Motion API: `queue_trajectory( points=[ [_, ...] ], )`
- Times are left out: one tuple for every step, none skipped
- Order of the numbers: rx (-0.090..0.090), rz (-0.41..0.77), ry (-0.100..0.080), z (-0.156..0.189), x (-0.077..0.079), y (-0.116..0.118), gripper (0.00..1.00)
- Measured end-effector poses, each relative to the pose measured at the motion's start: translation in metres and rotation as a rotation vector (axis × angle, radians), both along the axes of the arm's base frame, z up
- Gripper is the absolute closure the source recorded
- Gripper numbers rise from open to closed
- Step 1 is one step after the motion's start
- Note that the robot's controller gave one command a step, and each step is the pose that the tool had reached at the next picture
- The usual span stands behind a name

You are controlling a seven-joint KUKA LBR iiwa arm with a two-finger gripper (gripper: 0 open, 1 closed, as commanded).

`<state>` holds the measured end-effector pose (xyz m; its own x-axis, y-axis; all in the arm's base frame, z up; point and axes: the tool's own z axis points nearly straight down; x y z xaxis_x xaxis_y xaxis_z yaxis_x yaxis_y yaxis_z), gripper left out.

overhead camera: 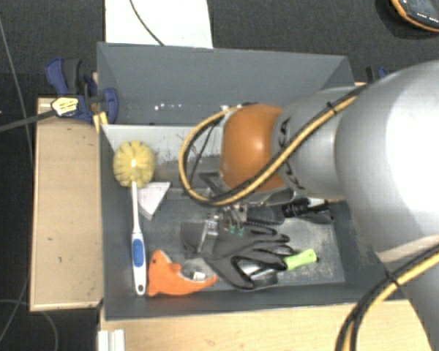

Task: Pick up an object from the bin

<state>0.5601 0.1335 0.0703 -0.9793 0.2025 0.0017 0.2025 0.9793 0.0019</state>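
My gripper (227,224) hung over the crumpled black fabric glove (252,254) — the approach step, I judged. Its opening and hold I could not tell; next, a square pinch on cloth.

Arm (380,145) cut off by right edge; with its orange cover (249,148) it hides bin's (117,269) rear floor and right wall. Black glove (260,251): upper part under wrist. Green stick (301,258): 1 end under glove, kind unclear.

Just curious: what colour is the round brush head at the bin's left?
Pale yellow brush head, clearest in the camera view.
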Motion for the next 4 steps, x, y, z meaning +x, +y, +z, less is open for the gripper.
queue_trajectory(
  points=[
    [0.000,0.172,-0.004,0.001,-0.011,0.008,0.00],
    [0.002,0.000,-0.004,0.001,0.001,0.000,1.00],
    [0.002,0.000,-0.004,0.001,0.001,0.000,1.00],
    [0.002,0.000,-0.005,0.004,0.001,0.000,1.00]
  ],
)
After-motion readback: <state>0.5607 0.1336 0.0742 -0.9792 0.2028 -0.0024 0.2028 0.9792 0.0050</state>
